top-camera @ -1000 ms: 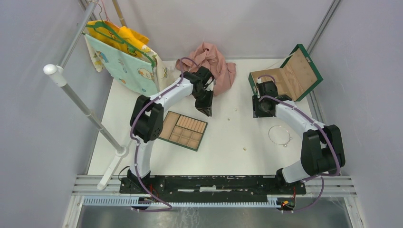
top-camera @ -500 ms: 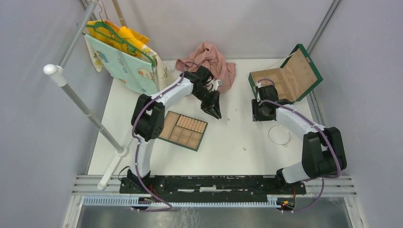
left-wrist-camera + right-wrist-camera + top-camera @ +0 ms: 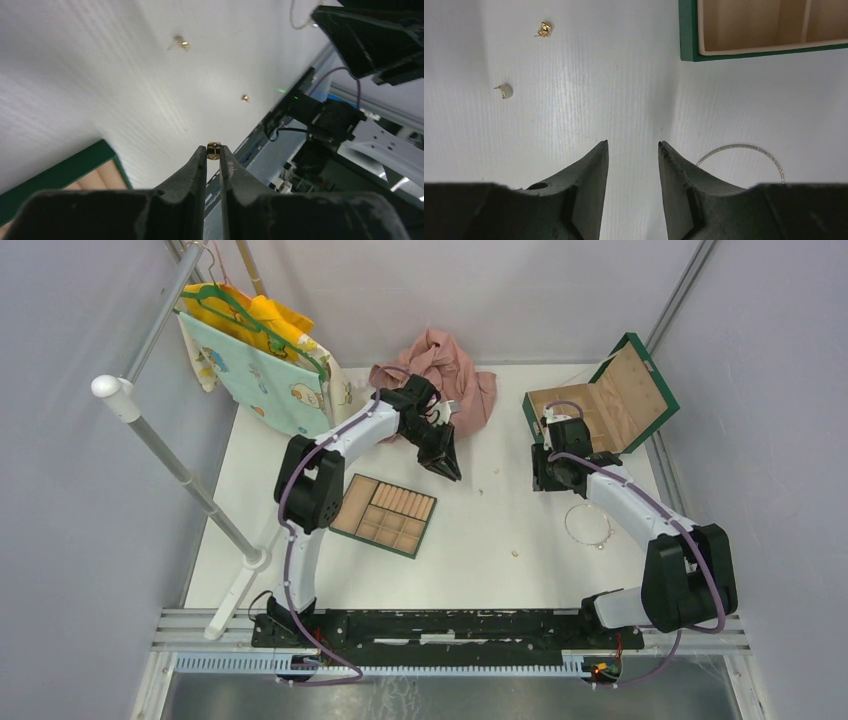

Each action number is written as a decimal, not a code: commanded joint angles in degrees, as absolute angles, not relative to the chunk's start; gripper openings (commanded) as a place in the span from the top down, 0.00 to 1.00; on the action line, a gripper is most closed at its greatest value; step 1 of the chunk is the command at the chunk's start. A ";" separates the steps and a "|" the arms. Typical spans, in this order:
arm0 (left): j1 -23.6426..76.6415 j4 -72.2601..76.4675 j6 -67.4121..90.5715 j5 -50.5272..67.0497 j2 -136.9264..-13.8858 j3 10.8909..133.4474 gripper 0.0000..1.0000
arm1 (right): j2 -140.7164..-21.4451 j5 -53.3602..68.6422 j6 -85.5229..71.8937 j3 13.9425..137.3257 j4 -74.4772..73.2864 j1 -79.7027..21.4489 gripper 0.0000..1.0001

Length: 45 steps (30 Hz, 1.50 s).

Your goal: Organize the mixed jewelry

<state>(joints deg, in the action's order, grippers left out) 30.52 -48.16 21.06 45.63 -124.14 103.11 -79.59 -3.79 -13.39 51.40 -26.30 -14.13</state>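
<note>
Left claw [image 3: 213, 153], pinched nearly closed on a gold bead [image 3: 213, 149], has drifted slightly right of the tray [image 3: 360, 502]; filing is pending. Right claw [image 3: 633, 145] is half-open and empty.

The top view is bright and even, with soft light from above. The white counter [image 3: 500, 530] shows only faint shadows. In the left wrist view the left gripper [image 3: 213, 151] looks almost black, the tiny gold piece [image 3: 213, 149] at its tips gleams, and far things look fuzzy. In the right wrist view, soft grey shadows lie on the pale counter.
</note>
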 commanded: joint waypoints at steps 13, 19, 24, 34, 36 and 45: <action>26.98 -55.14 22.97 1.19 -99.02 81.01 0.77 | -79.39 -4.80 -11.91 53.82 -25.40 -14.00 0.52; 26.89 -53.77 23.79 -2.29 -97.40 76.89 0.76 | -80.93 -3.45 -12.30 55.08 -24.96 -14.03 0.53; 26.86 -51.63 23.67 -1.15 -95.75 75.92 0.76 | -81.27 -3.30 -12.44 55.22 -24.94 -14.05 0.53; 34.03 -47.91 30.02 -5.92 -101.86 83.12 0.58 | -81.72 -2.52 -13.35 54.74 -24.35 -14.06 0.53; 34.72 -46.41 33.44 -4.99 -103.19 82.97 0.57 | -81.67 -2.54 -13.45 54.76 -24.35 -13.99 0.53; 35.00 -44.59 46.93 -8.64 -106.36 79.66 0.58 | -81.86 -2.54 -13.47 55.18 -24.82 -14.03 0.53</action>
<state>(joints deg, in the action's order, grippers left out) 35.29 -46.70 37.87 -5.63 -106.17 81.08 -81.58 -2.79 -12.78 52.73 -26.35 -14.13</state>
